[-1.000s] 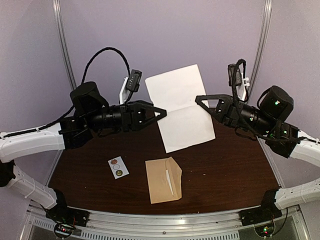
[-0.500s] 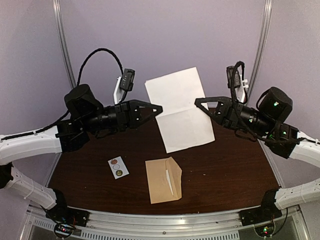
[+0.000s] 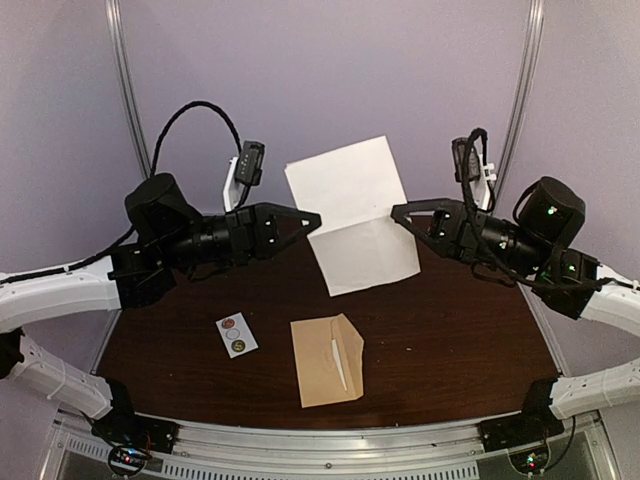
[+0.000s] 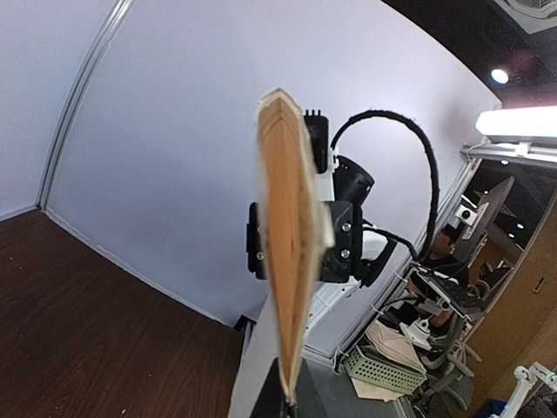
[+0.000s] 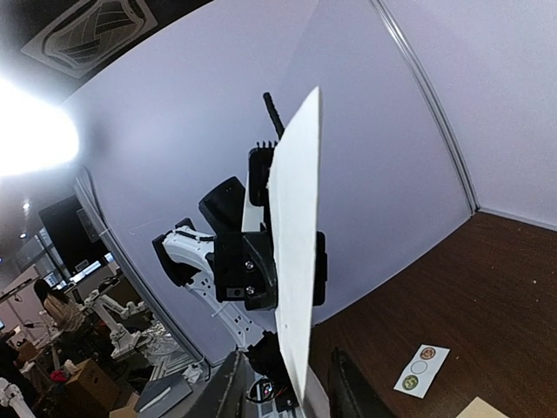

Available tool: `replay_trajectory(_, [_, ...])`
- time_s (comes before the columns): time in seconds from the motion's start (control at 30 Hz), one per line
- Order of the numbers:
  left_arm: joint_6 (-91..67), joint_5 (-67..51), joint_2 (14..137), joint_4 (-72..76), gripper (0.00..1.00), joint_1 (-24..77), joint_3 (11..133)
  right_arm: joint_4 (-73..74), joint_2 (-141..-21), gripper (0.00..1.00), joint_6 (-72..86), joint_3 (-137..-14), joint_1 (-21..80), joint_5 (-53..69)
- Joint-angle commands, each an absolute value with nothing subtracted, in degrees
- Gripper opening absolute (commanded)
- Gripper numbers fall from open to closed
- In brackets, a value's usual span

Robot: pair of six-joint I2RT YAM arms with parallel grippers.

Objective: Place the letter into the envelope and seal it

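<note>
Left hand (image 3: 317, 221) tight on white, mid-creased letter (image 3: 346, 190)

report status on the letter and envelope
left end effector shut on letter edge, sheet held up. right end effector open astride opposite edge. envelope flat on table. sticker card beside it, apart.
</note>
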State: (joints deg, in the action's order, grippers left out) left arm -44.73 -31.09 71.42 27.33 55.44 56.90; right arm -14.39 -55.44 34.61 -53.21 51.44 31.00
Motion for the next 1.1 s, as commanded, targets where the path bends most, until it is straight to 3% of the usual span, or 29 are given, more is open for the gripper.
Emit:
replay_trajectory(0.0, [-45.67,-28.62,69.27,30.34,0.0,55.28,56.8,-13.46,-55.12,0.4,35.09,-53.23,51.57,34.34])
replay_trajectory(0.1, [-46.34,-28.27,69.17,30.95,0.0,55.2,56.6,-12.99,-55.32,0.44,35.46,-52.44,51.53,35.48])
replay_trajectory(0.23, [-47.18,-28.26,69.34,30.9,0.0,55.15,56.45,-13.97,-55.6,0.37,36.19,-51.52,51.47,37.12])
replay_trajectory(0.4, [-47.53,-27.61,68.97,29.71,0.0,54.66,56.09,-13.58,-55.42,0.0,35.9,-51.52,51.52,36.21])
replay_trajectory(0.6, [-48.46,-25.56,65.59,25.16,0.13,51.7,53.84,-12.54,-52.26,0.0,34.9,-50.68,51.5,30.85])
replay_trajectory(0.83, [-48.2,-24.77,61.92,20.31,0.14,48.15,51.52,-11.59,-51.17,0.0,34.54,-50.98,51.33,30.45])
replay_trajectory(1.07, [-29.71,-21.9,65.17,-3.62,0.31,47.72,67.95,-4.41,-54.12,0.0,32.22,-53.84,51.33,31.53])
